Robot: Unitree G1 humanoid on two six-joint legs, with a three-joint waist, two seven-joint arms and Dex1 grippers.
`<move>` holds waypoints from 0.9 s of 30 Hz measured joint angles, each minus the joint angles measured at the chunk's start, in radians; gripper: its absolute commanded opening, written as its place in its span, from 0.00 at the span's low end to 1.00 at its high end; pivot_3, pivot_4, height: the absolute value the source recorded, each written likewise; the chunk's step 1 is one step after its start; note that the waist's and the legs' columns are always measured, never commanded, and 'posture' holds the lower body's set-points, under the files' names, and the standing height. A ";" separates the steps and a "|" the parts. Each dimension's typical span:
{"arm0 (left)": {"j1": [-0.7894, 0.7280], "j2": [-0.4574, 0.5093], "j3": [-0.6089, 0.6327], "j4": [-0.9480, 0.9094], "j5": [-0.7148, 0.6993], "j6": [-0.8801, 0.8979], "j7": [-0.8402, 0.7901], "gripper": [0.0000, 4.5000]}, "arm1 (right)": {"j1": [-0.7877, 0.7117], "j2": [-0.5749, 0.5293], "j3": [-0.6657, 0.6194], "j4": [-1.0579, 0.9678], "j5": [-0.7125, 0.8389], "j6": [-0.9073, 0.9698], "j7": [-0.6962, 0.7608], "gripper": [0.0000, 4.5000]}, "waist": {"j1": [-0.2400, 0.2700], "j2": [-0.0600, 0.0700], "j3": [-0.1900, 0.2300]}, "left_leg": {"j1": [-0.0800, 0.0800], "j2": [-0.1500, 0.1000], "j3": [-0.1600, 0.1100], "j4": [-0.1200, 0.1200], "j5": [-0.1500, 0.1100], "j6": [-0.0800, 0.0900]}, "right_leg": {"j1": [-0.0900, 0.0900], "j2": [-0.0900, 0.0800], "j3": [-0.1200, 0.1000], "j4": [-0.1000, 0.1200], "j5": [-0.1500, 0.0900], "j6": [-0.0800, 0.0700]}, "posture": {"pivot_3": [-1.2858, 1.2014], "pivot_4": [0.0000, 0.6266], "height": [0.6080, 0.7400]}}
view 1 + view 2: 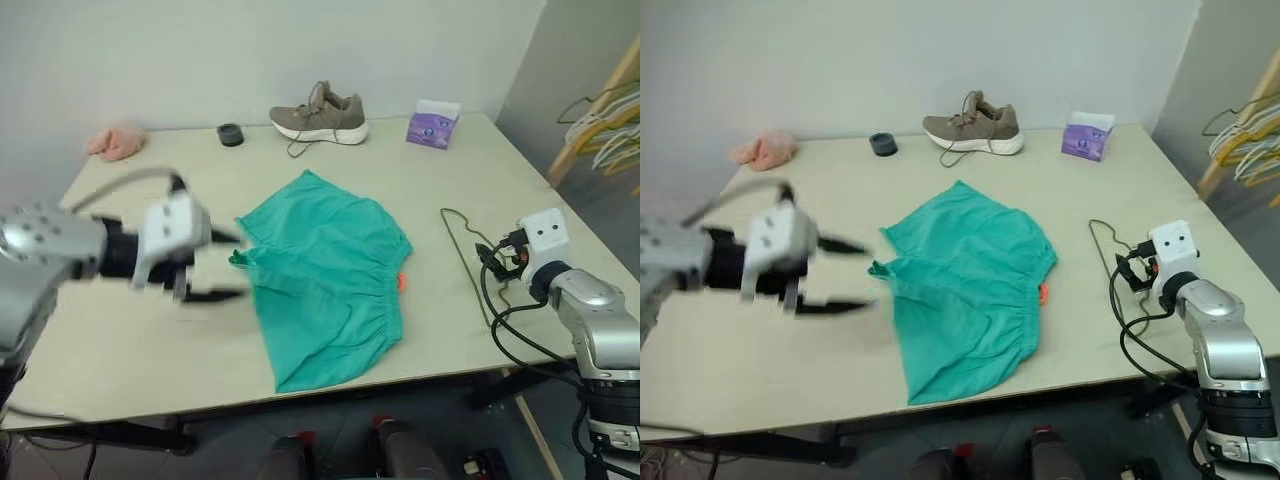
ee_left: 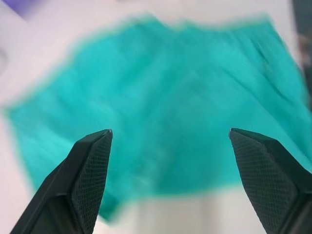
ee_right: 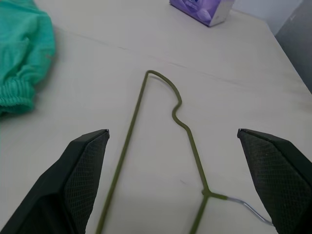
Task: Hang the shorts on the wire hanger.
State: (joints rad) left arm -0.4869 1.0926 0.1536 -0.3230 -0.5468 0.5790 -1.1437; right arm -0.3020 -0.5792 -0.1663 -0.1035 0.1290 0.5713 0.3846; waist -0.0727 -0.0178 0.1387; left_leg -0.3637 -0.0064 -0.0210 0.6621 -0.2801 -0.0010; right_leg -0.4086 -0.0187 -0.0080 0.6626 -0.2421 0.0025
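Observation:
The teal-green shorts (image 1: 325, 275) lie spread flat mid-table, with a bit of orange drawstring at the waistband's right end. My left gripper (image 1: 237, 266) hovers open just left of them, pointing at the cloth; between its fingers (image 2: 92, 161) the left wrist view shows the shorts (image 2: 161, 97) close ahead. The thin olive wire hanger (image 3: 132, 119) lies flat on the table right of the shorts. My right gripper (image 1: 497, 256) is open near the table's right edge, its fingers (image 3: 83, 165) spread on either side of the hanger without touching it.
Along the back edge sit a pink fluffy cloth (image 1: 115, 142), a small black round object (image 1: 230, 134), a grey shoe (image 1: 320, 115) and a purple tissue pack (image 1: 432, 125). Yellow and pale green hangers (image 1: 610, 120) hang on a wooden rack beyond the table's right side. Black cables (image 1: 510, 320) loop off my right wrist.

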 measured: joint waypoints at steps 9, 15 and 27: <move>0.175 -0.098 -0.010 0.047 -0.034 0.014 0.007 0.90 | -0.019 0.029 -0.031 0.127 -0.030 0.088 -0.116 1.00 | -0.014 -0.003 0.003 | 0.000 0.001 0.001 -0.001 0.000 0.000 | -0.002 -0.001 0.001 0.001 0.000 0.000 | 0.46 0.19 1.00; 0.180 -0.112 -0.009 0.101 -0.022 -0.011 -0.007 0.90 | -0.052 0.058 -0.039 0.211 -0.004 0.163 -0.115 1.00 | -0.014 -0.003 0.003 | 0.000 0.001 0.001 -0.001 0.000 0.000 | -0.002 -0.001 0.001 0.001 0.000 0.000 | 0.46 0.19 1.00; 0.185 -0.110 -0.011 0.118 0.003 -0.046 -0.046 0.90 | -0.210 0.055 -0.069 0.462 0.038 0.200 -0.067 0.72 | -0.015 -0.012 -0.003 | 0.001 0.001 -0.001 0.000 0.000 0.000 | 0.001 -0.001 0.000 0.000 0.000 0.000 | 0.47 0.19 1.00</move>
State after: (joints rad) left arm -0.3022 0.9825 0.1424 -0.2049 -0.5441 0.5330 -1.1894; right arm -0.5120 -0.5238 -0.2349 0.3590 0.1674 0.7716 0.3176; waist -0.0876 -0.0296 0.1360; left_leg -0.3625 -0.0053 -0.0217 0.6618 -0.2805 -0.0013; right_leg -0.4074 -0.0194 -0.0081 0.6627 -0.2424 0.0026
